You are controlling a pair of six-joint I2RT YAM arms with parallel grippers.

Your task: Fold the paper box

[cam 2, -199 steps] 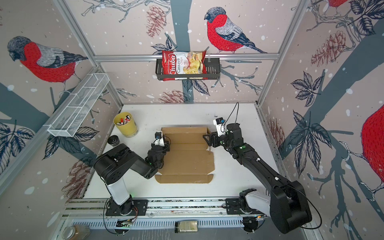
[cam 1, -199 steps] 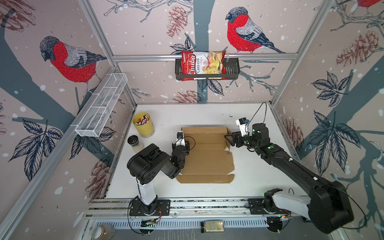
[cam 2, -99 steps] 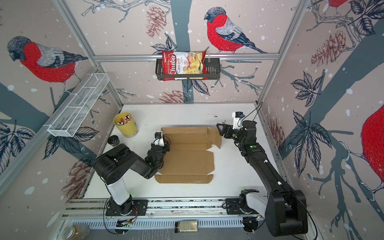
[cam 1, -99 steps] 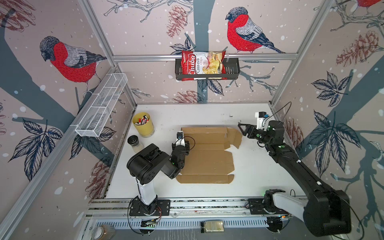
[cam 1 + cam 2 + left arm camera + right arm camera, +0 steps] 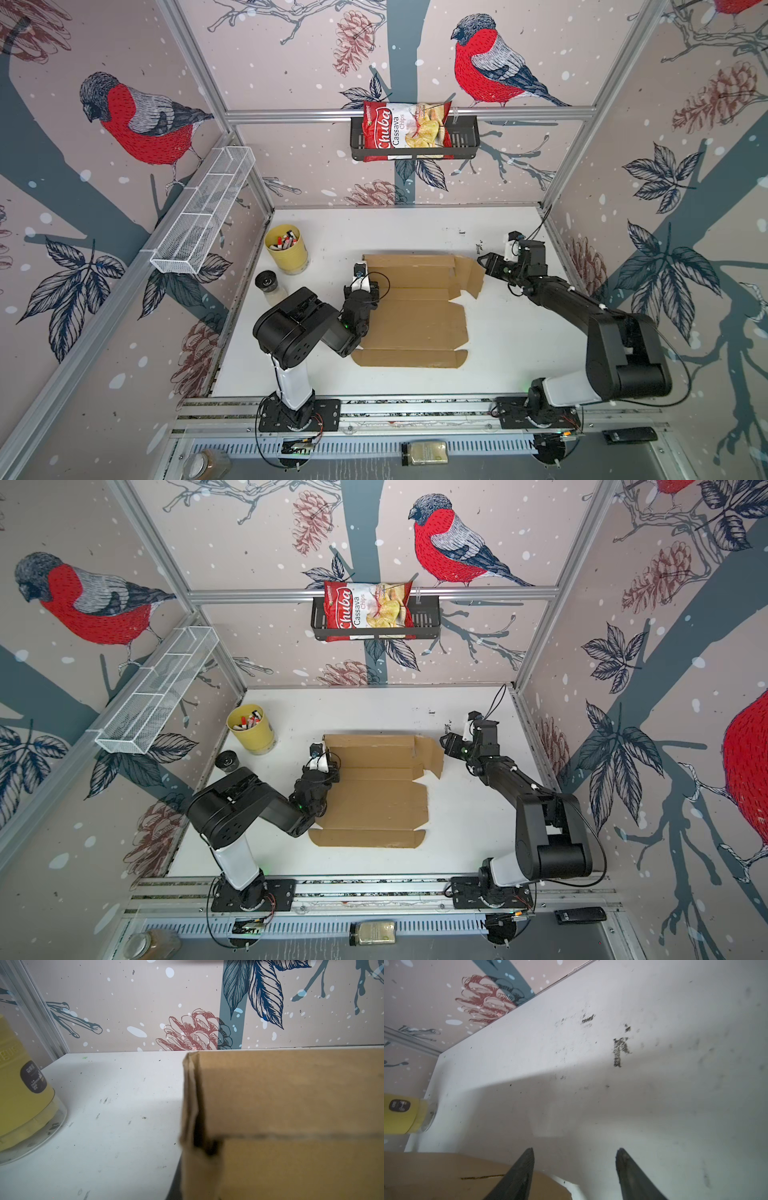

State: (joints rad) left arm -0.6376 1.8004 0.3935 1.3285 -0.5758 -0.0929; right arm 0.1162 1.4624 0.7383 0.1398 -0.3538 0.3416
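Note:
The paper box lies as a brown cardboard sheet in the middle of the white table in both top views. My left gripper sits at its left edge. In the left wrist view an upright side flap runs down to where the jaws are, hiding the fingers, which are shut on it. My right gripper is open and holds nothing. It hovers just right of the box's far right flap, which is splayed outward.
A yellow cup of pens and a dark-lidded jar stand left of the box. A white wire basket hangs on the left wall. A black rack with a chips bag hangs on the back wall.
My right gripper has pulled away to the right from the box's far right flap, its jaws narrowing a little. That flap has dropped outward. The left arm has not moved.

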